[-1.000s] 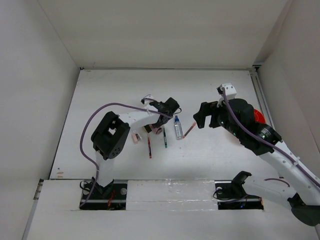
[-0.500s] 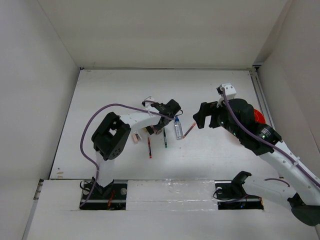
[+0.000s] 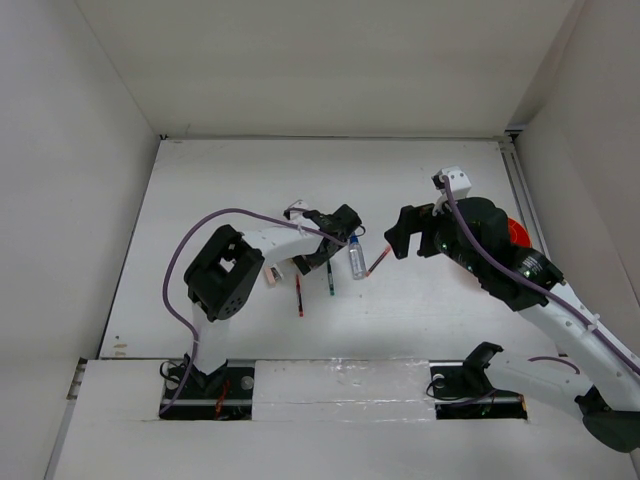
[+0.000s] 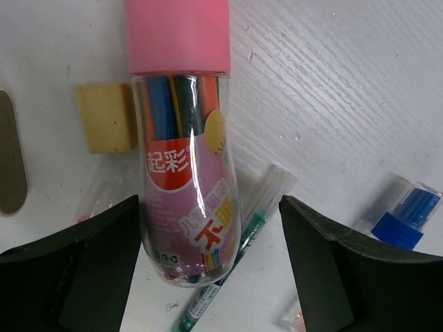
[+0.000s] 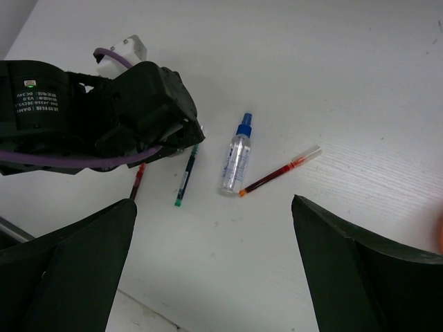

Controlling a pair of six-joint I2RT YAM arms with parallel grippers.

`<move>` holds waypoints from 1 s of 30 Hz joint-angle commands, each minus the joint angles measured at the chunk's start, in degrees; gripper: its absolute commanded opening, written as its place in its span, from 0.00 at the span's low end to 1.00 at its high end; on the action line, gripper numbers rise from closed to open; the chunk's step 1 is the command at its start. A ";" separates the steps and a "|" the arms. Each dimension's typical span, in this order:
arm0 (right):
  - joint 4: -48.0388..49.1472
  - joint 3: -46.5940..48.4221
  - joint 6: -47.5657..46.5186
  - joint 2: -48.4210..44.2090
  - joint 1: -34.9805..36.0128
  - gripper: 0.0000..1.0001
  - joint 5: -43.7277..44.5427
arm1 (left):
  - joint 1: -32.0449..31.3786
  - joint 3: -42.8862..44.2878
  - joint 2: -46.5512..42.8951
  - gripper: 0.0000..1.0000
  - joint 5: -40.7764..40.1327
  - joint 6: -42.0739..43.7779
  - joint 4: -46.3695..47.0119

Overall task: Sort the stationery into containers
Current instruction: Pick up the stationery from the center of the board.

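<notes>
Two jaws of the left gripper (image 4: 209,221) straddle the tube (image 4: 185,166), unclenched; one sits closer, so closing may shove it onto the green pen (image 4: 239,252). Right gripper (image 5: 212,207) gapes, empty.

Noted white links, black joint housings on left arm (image 3: 275,238), right arm (image 3: 560,315); purple cable (image 3: 232,211) along each; black left gripper (image 4: 211,235) (label print possibly ratings).
</notes>
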 commanded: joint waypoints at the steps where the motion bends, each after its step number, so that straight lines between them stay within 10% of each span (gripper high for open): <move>1: 2.64 -0.31 -0.40 -0.96 0.16 1.00 -1.51 | -0.17 -0.61 -0.32 0.74 -1.66 -2.97 -1.13; 16: 2.64 -0.31 -0.40 -0.44 0.16 1.00 -2.04 | 0.89 -1.14 0.73 0.66 -0.51 -3.49 -0.60; 30: 2.64 -0.31 -0.40 0.09 0.16 1.00 -3.27 | 1.41 -1.67 1.26 0.31 0.01 -4.11 -0.60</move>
